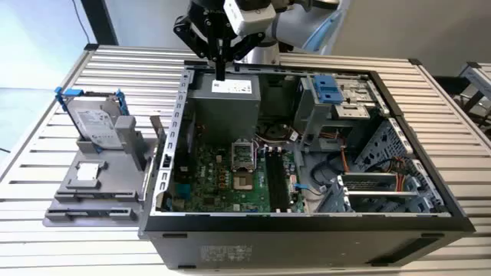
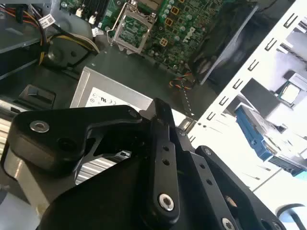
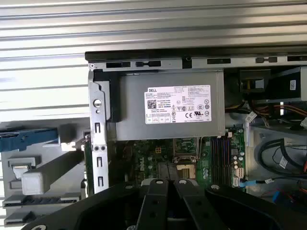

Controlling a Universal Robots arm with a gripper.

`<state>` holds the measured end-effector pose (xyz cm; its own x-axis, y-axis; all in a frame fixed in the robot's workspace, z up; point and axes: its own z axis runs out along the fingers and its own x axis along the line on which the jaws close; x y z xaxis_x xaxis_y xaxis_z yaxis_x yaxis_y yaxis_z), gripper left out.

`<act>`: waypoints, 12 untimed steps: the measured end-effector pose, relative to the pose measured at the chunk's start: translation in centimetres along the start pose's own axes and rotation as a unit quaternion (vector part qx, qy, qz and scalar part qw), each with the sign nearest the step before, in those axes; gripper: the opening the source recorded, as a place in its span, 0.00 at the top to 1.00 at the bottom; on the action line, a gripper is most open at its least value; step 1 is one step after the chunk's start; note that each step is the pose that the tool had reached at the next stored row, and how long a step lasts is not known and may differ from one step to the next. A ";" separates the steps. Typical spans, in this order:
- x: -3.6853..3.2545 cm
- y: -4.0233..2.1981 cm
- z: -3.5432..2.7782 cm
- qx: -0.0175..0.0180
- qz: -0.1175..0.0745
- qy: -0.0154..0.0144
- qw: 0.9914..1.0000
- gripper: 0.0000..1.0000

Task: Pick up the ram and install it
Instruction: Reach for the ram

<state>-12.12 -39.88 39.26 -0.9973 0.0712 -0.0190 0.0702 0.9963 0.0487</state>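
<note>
The gripper's [image 3: 168,173] black linkage sits closest in both wrist views. Its two fingers [image 2: 160,143] are set close together in a narrow wedge. In the exterior view a thin dark strip points straight down from the gripper. It is the gripper's own closed fingertips, with no ram held between them.

Just beneath the gripper is the grey power supply [image 3: 170,105] with a white label on its upper face. The gripper hangs above it without touching. The power supply is mounted at the far end of the open computer case [image 1: 307,247], as the exterior view shows it.

Past the power supply lies the green motherboard [image 3: 144,153] on the floor of the case. It carries a square CPU socket [image 3: 184,160] in a metal frame. Just beside that, on the exterior view's right, are the long black memory slots [image 1: 274,178]. The empty gripper is well apart from these slots, up over the power supply.

Further to the exterior view's right stand a metal drive cage with a blue latch [image 1: 330,89] and a bundle of coloured cables [image 1: 368,167].

Outside the case, on the exterior view's left, a grey fixture tray [image 1: 77,210] rests on the slatted metal table [image 1: 437,121]. A small square silver chip [image 1: 88,171] lies flat on the tray. Behind the chip, a white-labelled hard drive in a blue frame [image 1: 96,121] is propped at a tilt.
</note>
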 end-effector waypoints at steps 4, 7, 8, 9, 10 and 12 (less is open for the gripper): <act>0.00 0.00 0.00 0.000 0.000 0.000 1.000 1.00; 0.00 0.00 0.00 0.000 0.000 0.000 1.000 1.00; 0.00 0.00 0.00 0.000 0.000 0.000 1.000 1.00; 0.01 0.00 0.00 0.000 0.000 0.000 1.000 1.00; 0.06 0.00 0.00 0.000 0.000 0.000 1.000 1.00; 0.21 -0.02 0.00 0.000 0.000 0.000 1.000 1.00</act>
<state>-12.33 -39.88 39.26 -0.9973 0.0713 -0.0190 0.0703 0.9963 0.0488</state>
